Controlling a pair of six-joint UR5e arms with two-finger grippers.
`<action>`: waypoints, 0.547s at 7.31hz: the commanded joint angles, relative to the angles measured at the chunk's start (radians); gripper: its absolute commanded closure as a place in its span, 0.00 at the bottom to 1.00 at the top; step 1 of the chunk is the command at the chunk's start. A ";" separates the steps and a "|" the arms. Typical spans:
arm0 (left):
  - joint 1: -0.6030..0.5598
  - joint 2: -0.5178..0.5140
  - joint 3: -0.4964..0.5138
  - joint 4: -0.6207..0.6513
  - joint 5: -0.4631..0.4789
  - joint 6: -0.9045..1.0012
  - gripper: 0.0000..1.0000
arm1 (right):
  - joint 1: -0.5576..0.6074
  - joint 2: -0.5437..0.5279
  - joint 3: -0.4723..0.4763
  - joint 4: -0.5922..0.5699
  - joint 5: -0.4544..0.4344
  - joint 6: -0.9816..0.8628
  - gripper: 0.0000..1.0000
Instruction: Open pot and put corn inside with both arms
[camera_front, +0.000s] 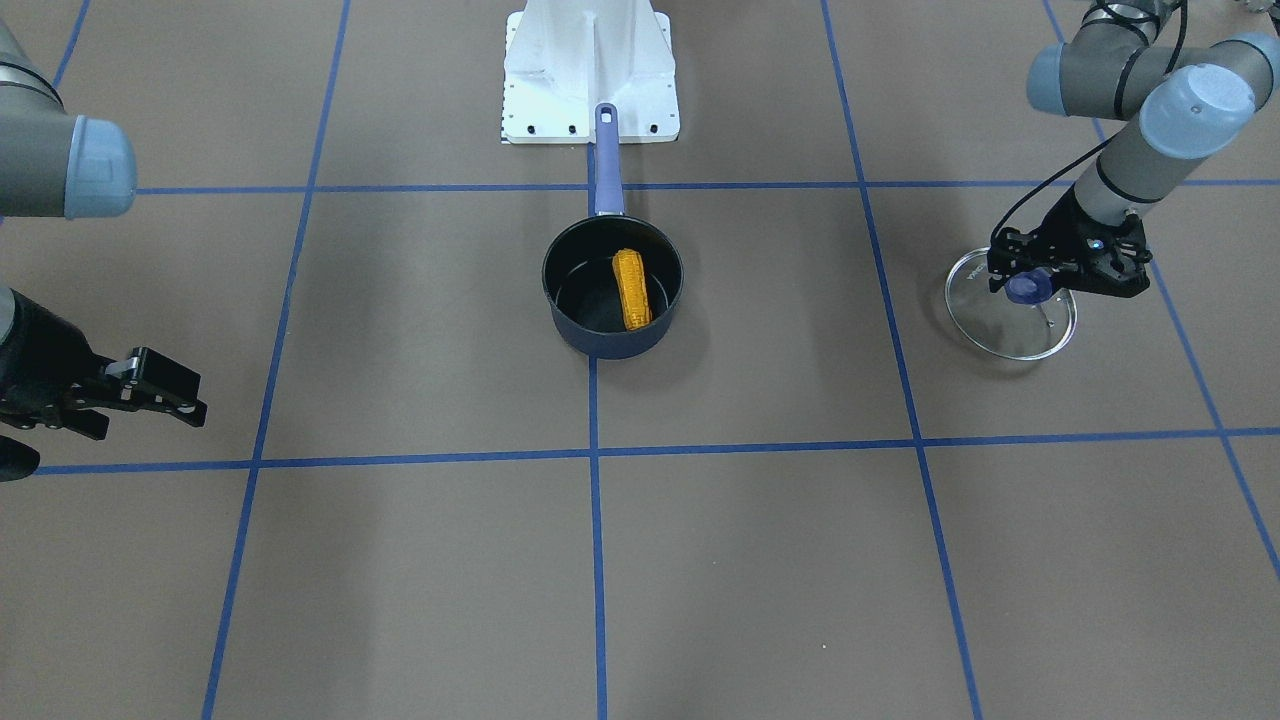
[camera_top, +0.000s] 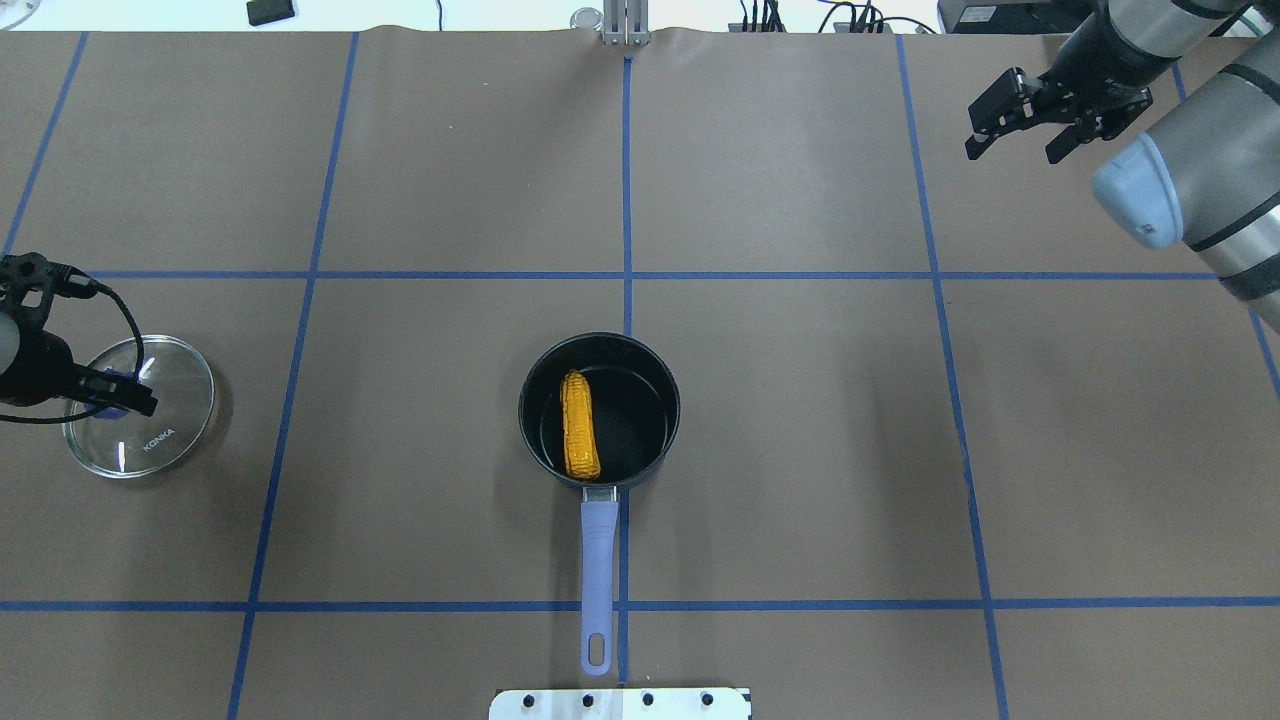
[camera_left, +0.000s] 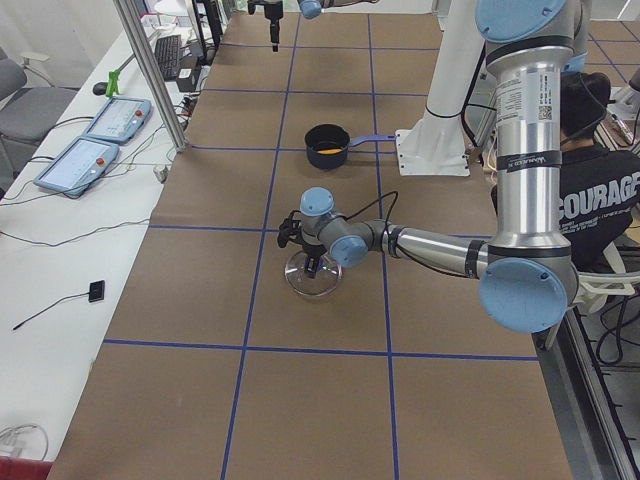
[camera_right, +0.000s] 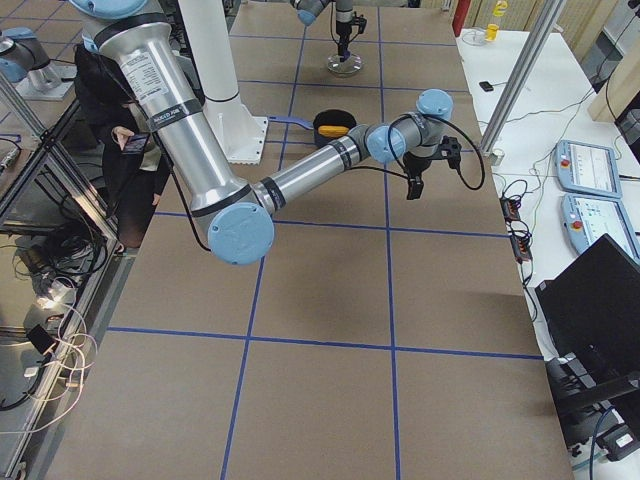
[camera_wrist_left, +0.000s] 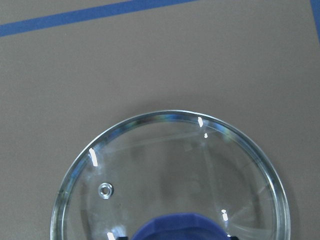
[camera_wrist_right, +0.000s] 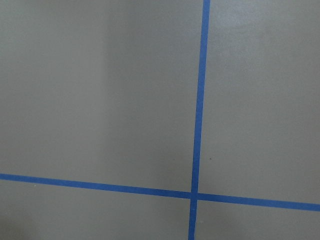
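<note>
Corn, the yellow-orange bumpy toy cob (camera_top: 580, 425), already lies inside the pot. From where I stand, a broad brown desk (camera_top: 800, 450) with a blue tape grid carries everything. Of the two grey tubular arms, the left arm (camera_left: 430, 245) reaches low out to its own side, and the right arm (camera_right: 310, 170) hangs off to the other.

The dark-blue round saucepan (camera_top: 640, 420) sits mid-desk, uncovered, with its lilac handle (camera_top: 598, 560) pointing at the robot's base. The clear glass lid (camera_top: 170, 420) hangs just above the desk, well apart on the saucepan's left. The left jaws are clenched on its blue knob (camera_wrist_left: 180, 227). The right jaws are spread and hold nothing.

The cob's long axis follows the handle's line, in the saucepan's left half, and neither arm looks nearer to it. I'd judge only setting down and letting go of the lid remains.
</note>
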 joint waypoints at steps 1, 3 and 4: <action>-0.001 0.005 0.016 -0.008 0.007 0.008 0.58 | 0.001 -0.001 -0.002 0.001 -0.001 -0.002 0.00; -0.001 0.005 0.028 -0.008 0.010 0.010 0.57 | 0.001 -0.001 -0.007 0.001 -0.004 -0.003 0.00; 0.000 0.004 0.028 -0.008 0.010 0.010 0.57 | 0.001 -0.001 -0.005 0.003 -0.003 -0.003 0.00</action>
